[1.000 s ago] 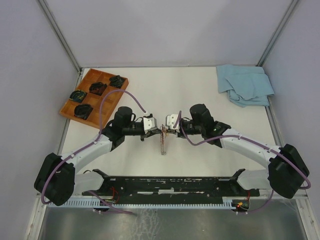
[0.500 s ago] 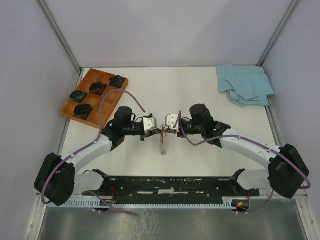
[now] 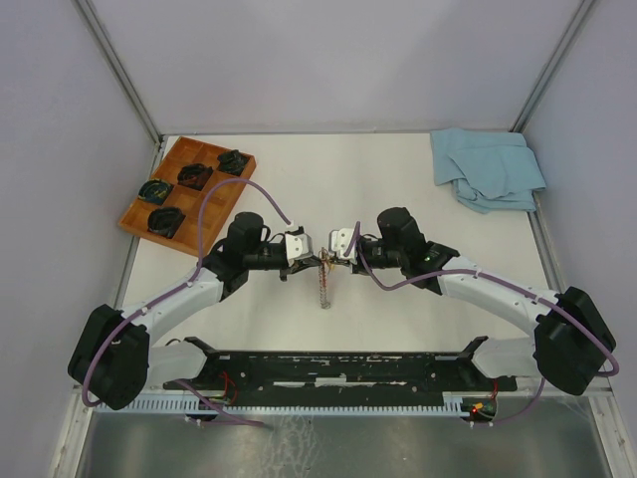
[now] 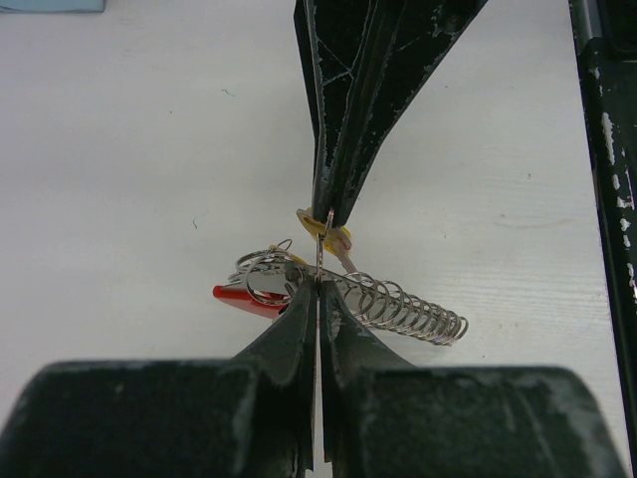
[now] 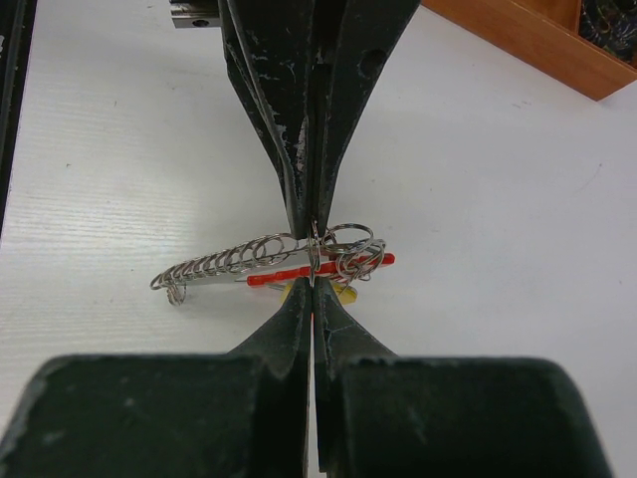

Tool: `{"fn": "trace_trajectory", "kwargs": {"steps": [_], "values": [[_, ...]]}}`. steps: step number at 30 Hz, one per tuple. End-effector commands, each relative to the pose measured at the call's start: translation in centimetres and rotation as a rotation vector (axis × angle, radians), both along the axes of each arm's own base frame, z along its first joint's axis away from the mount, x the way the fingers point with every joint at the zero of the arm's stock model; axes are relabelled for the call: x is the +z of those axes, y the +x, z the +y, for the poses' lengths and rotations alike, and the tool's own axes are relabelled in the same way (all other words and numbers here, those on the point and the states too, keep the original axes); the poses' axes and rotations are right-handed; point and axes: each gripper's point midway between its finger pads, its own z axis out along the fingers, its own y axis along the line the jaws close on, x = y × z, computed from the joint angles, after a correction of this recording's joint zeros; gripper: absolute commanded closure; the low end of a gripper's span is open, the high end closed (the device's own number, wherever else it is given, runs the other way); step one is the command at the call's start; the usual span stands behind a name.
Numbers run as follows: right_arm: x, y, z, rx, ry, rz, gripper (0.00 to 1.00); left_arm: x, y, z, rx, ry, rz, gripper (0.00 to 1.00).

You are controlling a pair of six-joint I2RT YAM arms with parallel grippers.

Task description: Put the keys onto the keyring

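Note:
Above the table's middle, my left gripper (image 3: 318,262) and right gripper (image 3: 333,259) meet tip to tip. Both are shut on the keyring (image 4: 320,251), a thin metal ring seen edge-on between the two pairs of fingertips. A coil of silver wire (image 4: 410,310) and a red strap (image 4: 242,299) hang from it toward the table (image 3: 418,199). A key with a yellow head (image 4: 336,238) sits right at the right gripper's tips; whether it is pinched too I cannot tell. In the right wrist view the keyring (image 5: 314,254), red strap (image 5: 284,276) and yellow head (image 5: 341,295) show again.
A wooden tray (image 3: 137,215) with several black coiled items (image 3: 193,175) stands at the back left. A crumpled blue cloth (image 3: 488,167) lies at the back right. The hanging coil (image 3: 323,291) reaches down toward the table beneath the grippers.

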Motion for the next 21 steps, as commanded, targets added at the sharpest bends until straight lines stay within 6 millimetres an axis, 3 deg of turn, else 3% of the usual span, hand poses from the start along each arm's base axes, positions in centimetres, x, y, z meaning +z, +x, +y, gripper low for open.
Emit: {"fn": "trace_trajectory", "kwargs": {"steps": [1,21], "values": [[1.84,0.38,0.16,-0.001,0.032,-0.06,0.99,1.95,0.59,-0.62,-0.008,-0.039,-0.052,0.97],[1.86,0.36,0.55,0.017,0.032,-0.054,0.99,1.88,0.62,-0.66,-0.01,-0.033,-0.045,0.97]]}}
